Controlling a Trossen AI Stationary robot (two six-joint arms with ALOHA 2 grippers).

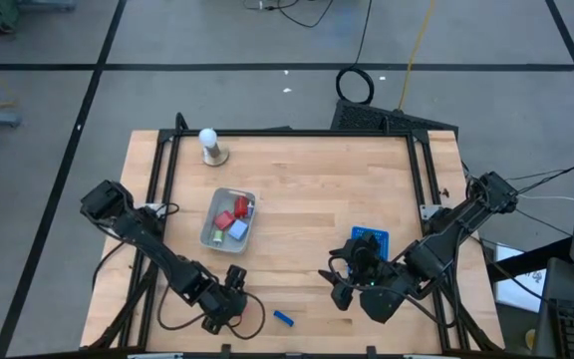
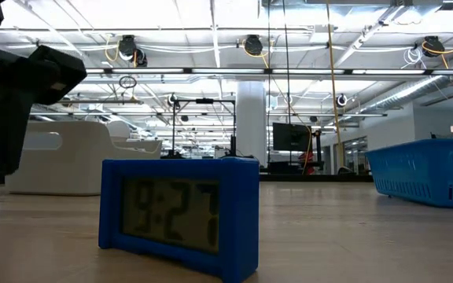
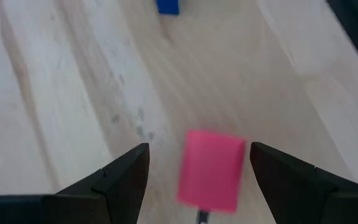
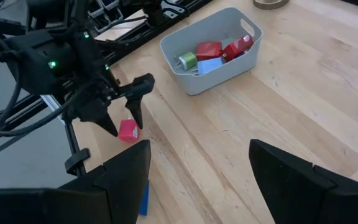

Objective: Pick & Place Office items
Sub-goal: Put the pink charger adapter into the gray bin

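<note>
I see the grey plastic tray [image 4: 213, 53] holding red, green and pale-blue items. My left gripper [image 4: 122, 117] hangs spread over a pink block [image 4: 128, 130]; the right gripper [image 1: 342, 282] is spread, empty.

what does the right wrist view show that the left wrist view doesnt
Only the right wrist view shows the grey tray holding red, green and light blue items, the left gripper from outside with its fingers open and straddling the pink item, and the right gripper, open over bare wood.

Only the left wrist view shows the pink item close up between the left gripper's fingers, not clamped.

Both show the pink item, a blue item and the wooden table.
</note>
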